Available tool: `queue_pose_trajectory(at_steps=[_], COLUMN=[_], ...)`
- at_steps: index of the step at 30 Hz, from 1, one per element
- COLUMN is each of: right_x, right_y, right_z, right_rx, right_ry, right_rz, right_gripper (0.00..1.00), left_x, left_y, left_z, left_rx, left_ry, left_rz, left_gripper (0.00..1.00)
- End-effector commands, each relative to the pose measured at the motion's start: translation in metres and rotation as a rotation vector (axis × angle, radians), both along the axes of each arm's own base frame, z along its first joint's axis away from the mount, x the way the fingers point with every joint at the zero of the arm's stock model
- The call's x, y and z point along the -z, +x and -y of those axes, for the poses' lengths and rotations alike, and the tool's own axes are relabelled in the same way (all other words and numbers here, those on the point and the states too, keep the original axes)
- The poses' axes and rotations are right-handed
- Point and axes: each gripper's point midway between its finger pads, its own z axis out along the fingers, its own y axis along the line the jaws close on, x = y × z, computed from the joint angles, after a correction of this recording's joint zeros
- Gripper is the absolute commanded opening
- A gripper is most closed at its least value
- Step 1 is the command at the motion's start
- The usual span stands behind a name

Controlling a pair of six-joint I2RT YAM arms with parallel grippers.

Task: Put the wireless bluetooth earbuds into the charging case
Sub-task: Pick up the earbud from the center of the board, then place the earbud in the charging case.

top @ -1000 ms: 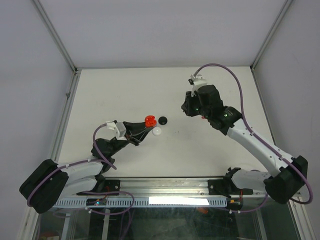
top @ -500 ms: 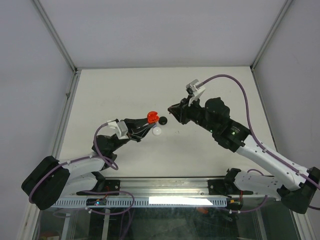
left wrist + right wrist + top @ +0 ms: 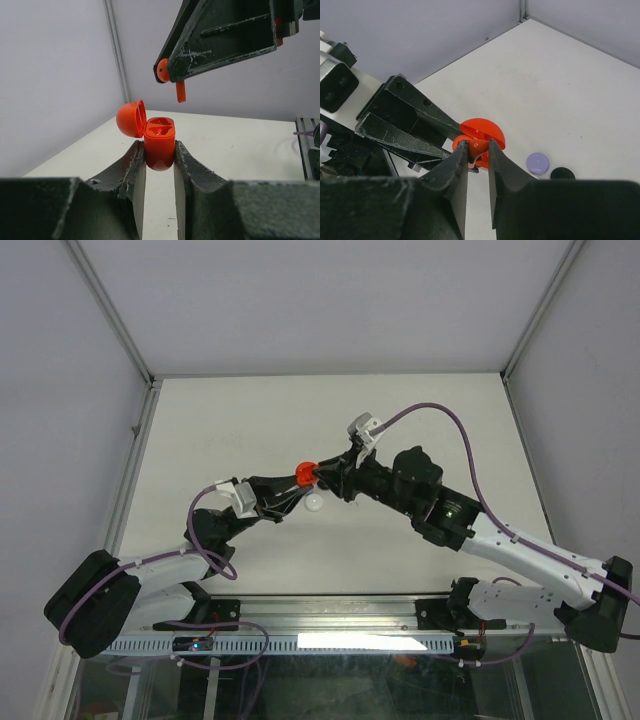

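My left gripper (image 3: 159,152) is shut on a red charging case (image 3: 160,142), held upright above the table with its lid (image 3: 131,118) hinged open to the left. The case also shows in the top view (image 3: 306,473). My right gripper (image 3: 477,149) is shut on a red earbud (image 3: 477,148), seen from the left wrist (image 3: 170,75) with its stem pointing down, a short way above the open case and a little to its right. In the top view the right gripper (image 3: 322,476) meets the left gripper (image 3: 296,485) at the case.
A lavender disc (image 3: 538,163) and a black disc (image 3: 562,173) lie on the white table (image 3: 420,420) beside the case. A white disc (image 3: 315,504) lies just below the left gripper. Grey walls enclose the table on three sides.
My right arm has swung left and up from the table's right side, carrying the red earbud to just above the open case. My left gripper has held the case nearly still.
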Motion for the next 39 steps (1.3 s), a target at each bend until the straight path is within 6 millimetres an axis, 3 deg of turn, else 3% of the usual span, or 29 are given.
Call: queue_pose_trajectory(at_steps=[1,11,23,39], right_x=[-0.021,-0.005,-0.033,-0.005], right_y=[0.003,0.009,0.0,0.006], right_z=[-0.01,-0.014,-0.003,-0.018], right_rx=[0.001,0.036,0.027,0.017], right_ry=[0.049,0.012,0.086,0.042], right_rz=[0.062,0.062,0.093,0.046], right_gripper=[0.14,0.14,0.14,0.14], left_x=[-0.031,-0.033,-0.027,-0.033], left_y=[-0.01,-0.015,-0.01,-0.014], left_z=[0.0,0.001,0.0,0.001], left_rx=[0.029,0.053,0.034,0.059], left_ry=[-0.063,-0.076,-0.073,-0.089], left_rz=[0.098,0.098,0.068,0.072], left_gripper=[0.0,0.0,0.0,0.0])
